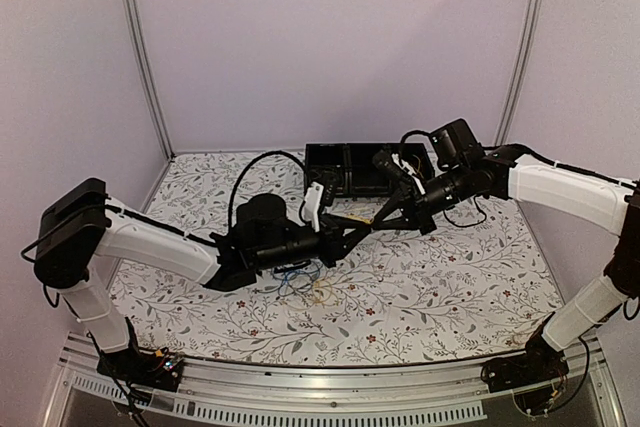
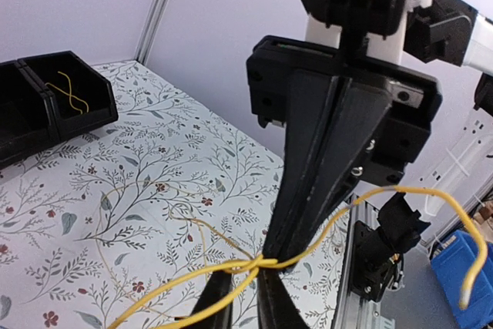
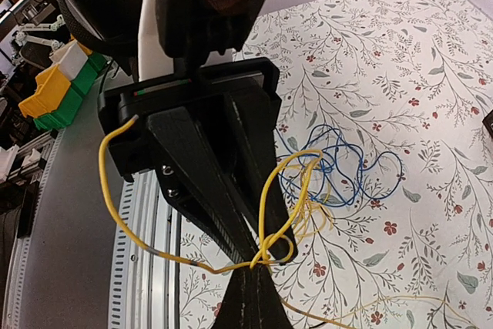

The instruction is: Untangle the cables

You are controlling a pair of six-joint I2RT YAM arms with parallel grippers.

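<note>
A yellow cable [image 2: 177,283] is knotted where my two grippers meet tip to tip above the table's middle [image 1: 365,227]. My right gripper [image 3: 262,271] is shut on that yellow cable [image 3: 266,190] at the knot. It shows from above in the left wrist view [image 2: 266,250]. My left gripper [image 2: 248,279] has its jaws a narrow gap apart, with the knot lying across its fingertips. A loop of the cable hangs round one left finger [image 3: 283,244]. A tangle of blue cables [image 3: 347,175] and pale loops lies on the table below [image 1: 297,277].
A black bin with three compartments [image 1: 350,169] stands at the back centre. A short yellow cable piece [image 2: 69,94] lies in one compartment [image 2: 92,117]. The aluminium rail runs along the table's near edge [image 1: 330,402]. Coloured bins [image 3: 54,82] stand off the table.
</note>
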